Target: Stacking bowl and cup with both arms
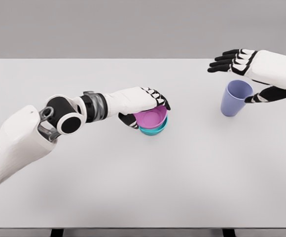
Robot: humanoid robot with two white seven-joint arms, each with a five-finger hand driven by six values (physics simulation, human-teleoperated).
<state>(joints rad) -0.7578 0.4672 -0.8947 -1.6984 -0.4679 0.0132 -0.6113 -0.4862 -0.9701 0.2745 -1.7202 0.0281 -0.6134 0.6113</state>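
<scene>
Left hand (142, 104) grips the pink bowl (151, 117) by its rim, sitting in the teal bowl (154, 130) underneath. Both look light, hard and slippery. Farther off, right hand (251, 66) hangs spread out over the purple cup (235, 98); grab its side.

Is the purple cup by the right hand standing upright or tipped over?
Upright: the purple cup stands on the table with its open rim facing up, beside the right hand.

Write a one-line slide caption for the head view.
Left robot hand grips pink bowl nested in teal bowl; right robot hand open beside purple cup.
</scene>
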